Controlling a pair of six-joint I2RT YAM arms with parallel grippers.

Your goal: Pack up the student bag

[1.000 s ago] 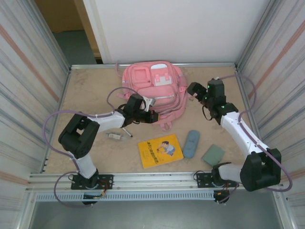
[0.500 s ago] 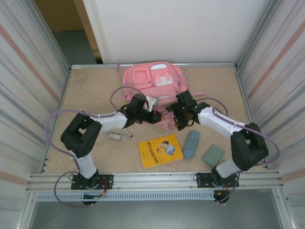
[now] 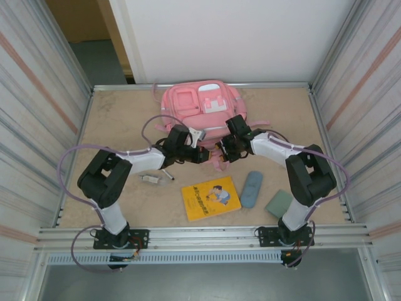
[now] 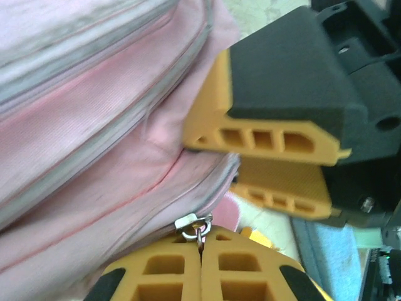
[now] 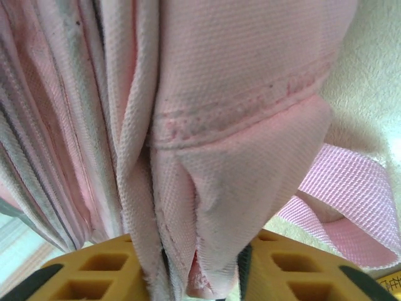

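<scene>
Bag [image 3: 202,110] sits at the far middle of the surface [image 3: 119,119]. Left tool [image 4: 200,251] is pressed together on the zip pull [image 4: 195,224] at the bag's near edge. Right tool [image 5: 200,266], just beside it, is closing on a fold of pink fabric. Yellow book [image 3: 210,197] lies nearer the arms, apart from the bag.

The pink bag [image 3: 202,103] lies at the middle of the bench's [image 3: 119,119] far edge. The left gripper [image 3: 203,154] and right gripper [image 3: 222,152] meet at its near end. Toward the near edge lie a yellow book [image 3: 210,197], a blue-grey case [image 3: 252,189] and a green pad [image 3: 280,204].
</scene>
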